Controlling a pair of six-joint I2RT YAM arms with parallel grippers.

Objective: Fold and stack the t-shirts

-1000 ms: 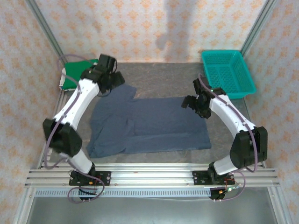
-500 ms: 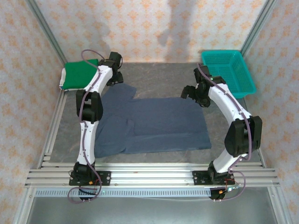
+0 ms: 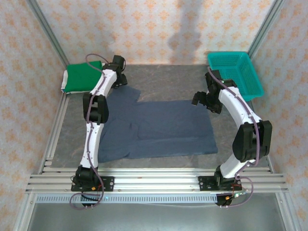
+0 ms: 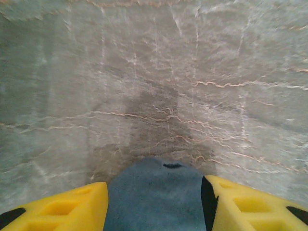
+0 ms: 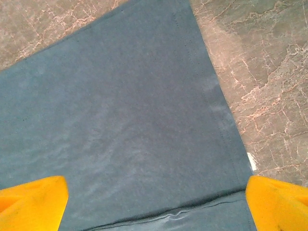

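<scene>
The slate-blue t-shirt [image 3: 159, 127] lies spread flat over the middle of the table. My left gripper [image 3: 117, 79] is at its far left sleeve. In the left wrist view the yellow fingers [image 4: 72, 207] are part open around a bulge of the blue cloth [image 4: 154, 197], which fills the gap between them. My right gripper [image 3: 204, 101] hovers over the shirt's far right corner. Its fingers [image 5: 33, 202] stand wide open above the flat blue cloth [image 5: 125, 115], with nothing between them. The green t-shirt [image 3: 82, 76] lies folded at the back left, with a white edge [image 3: 64, 85] under it.
A teal mesh basket [image 3: 234, 74] stands at the back right, just behind the right arm. Bare grey marble table [image 5: 269, 72] shows to the right of the shirt's hem. Patterned walls and metal posts close in the back and both sides.
The left arm has stretched out toward the back and its jaws have partly closed around the blue sleeve. The right gripper drifted a little to the right and stayed open.
</scene>
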